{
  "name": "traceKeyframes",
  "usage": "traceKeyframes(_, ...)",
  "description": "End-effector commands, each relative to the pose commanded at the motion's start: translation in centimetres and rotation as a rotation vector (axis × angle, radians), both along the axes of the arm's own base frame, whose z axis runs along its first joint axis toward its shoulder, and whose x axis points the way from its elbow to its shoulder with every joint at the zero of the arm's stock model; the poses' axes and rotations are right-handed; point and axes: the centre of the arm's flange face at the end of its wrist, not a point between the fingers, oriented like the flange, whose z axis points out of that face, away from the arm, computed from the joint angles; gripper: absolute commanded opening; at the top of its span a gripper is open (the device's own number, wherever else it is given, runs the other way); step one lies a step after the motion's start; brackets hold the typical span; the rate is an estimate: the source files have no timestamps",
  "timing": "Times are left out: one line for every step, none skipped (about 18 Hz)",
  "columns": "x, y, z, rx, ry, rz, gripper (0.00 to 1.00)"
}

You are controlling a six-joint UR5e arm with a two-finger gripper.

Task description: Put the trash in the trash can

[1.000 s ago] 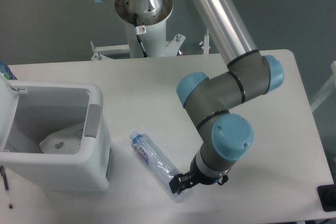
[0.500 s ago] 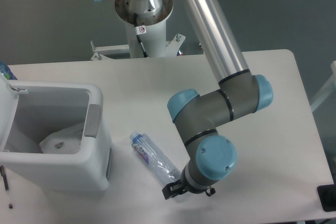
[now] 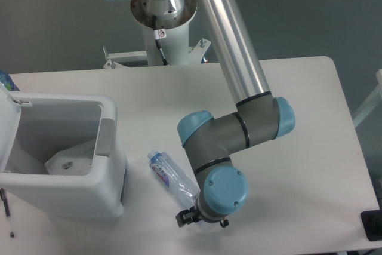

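We see the crushed clear bottle (image 3: pixel 172 177) lying flat on the white counter (image 3: pixel 310 147), just right of the trash can (image 3: pixel 62 158), with its bluish cap end toward the can and its other end running under the arm's wrist. Its label shows blue and a touch of red, but we cannot read any writing on it. The smaller white wrapper (image 3: pixel 70 160) sits inside the trash can, on the floor of the grey-walled bin. The can's lid (image 3: pixel 8 97) stands open at the left edge, and a grey tab (image 3: pixel 105 137) lies on the right rim.

The pincer (image 3: pixel 186 218) is low over the counter at the bottle's far end, mostly covered by the blue-capped wrist joint (image 3: pixel 222 191). Only a small dark part of it pokes out, but it is spread apart; we cannot tell whether it touches the bottle; it seems to sit right at the bottle's end.

The arm's silver tube (image 3: pixel 230 40) slants down from the pedestal (image 3: pixel 162 10) behind the counter, crossing the middle of the view. A thin dark pen-like thing (image 3: pixel 7 212) lies at the counter's left edge, and a black object (image 3: pixel 372 225) shows at the lower right corner.
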Motion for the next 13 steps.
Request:
traceKeyframes(-0.03,-0.01,0.01,-0.001,0.003,0.0,0.99)
traceKeyframes(0.22,0.08,-0.19,-0.012,0.008,-0.006,0.97)
traceKeyframes(0.33,0.0,-0.39,-0.021,0.012,-0.009,0.92)
traceKeyframes(0.45,0.02,-0.46,-0.023,0.012,-0.011,0.85)
traceKeyframes(0.45,0.02,-0.47,-0.023,0.012,-0.011,0.79)
traceKeyframes(0.43,0.04,-0.57,-0.023,0.012,-0.011,0.74)
traceKeyframes(0.33,-0.03,-0.57,-0.023,0.012,-0.008,0.69)
traceKeyframes(0.33,-0.03,-0.57,-0.023,0.012,-0.009,0.64)
traceKeyframes(0.43,0.04,-0.57,-0.023,0.012,-0.011,0.62)
traceKeyframes(0.43,0.04,-0.57,-0.023,0.012,-0.011,0.59)
traceKeyframes(0.43,0.04,-0.57,-0.023,0.012,-0.011,0.58)
traceKeyframes(0.44,0.03,-0.58,-0.024,0.011,-0.012,0.55)
traceKeyframes(0.45,0.02,-0.47,-0.023,0.012,-0.012,0.55)
